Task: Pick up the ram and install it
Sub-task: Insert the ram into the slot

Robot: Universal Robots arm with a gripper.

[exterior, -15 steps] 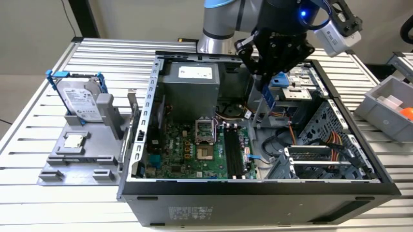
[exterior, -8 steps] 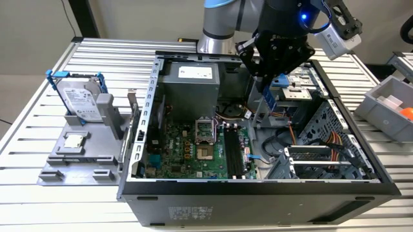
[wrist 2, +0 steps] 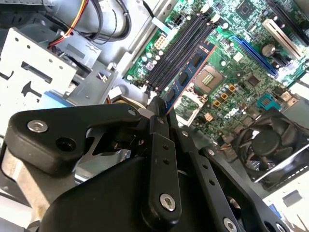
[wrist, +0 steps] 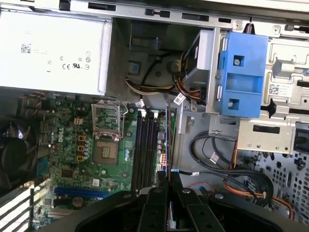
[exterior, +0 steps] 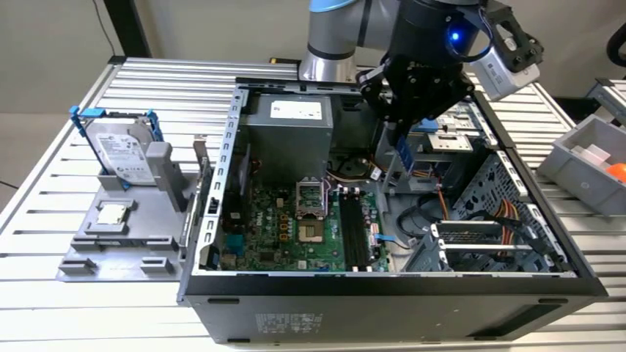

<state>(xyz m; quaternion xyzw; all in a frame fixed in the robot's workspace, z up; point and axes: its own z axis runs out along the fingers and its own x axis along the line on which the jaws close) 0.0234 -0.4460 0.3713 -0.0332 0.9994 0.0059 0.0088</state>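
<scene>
The ram (wrist 2: 189, 75) is a long thin blue board with a row of dark chips, and my gripper (wrist 2: 161, 110) is shut on its upper end. In the exterior view the ram (exterior: 404, 152) hangs upright below the gripper (exterior: 403, 126), inside the open computer case and above the motherboard. It hovers beside the black memory slots (wrist 2: 177, 47), apart from them. In the first wrist view I see the ram edge-on (wrist: 167, 137), just beside the slots (wrist: 146, 145), with the gripper (wrist: 167, 182) behind it.
The grey power supply (exterior: 289, 132) and a blue drive bracket (wrist: 241, 72) flank the gripper. Cables (wrist: 217, 159) lie beside the slots. A fan (wrist 2: 268, 145) sits past the processor socket (wrist: 106, 116). Outside the case stand a hard drive (exterior: 122, 150) on a grey holder and a grey bin (exterior: 587, 165).
</scene>
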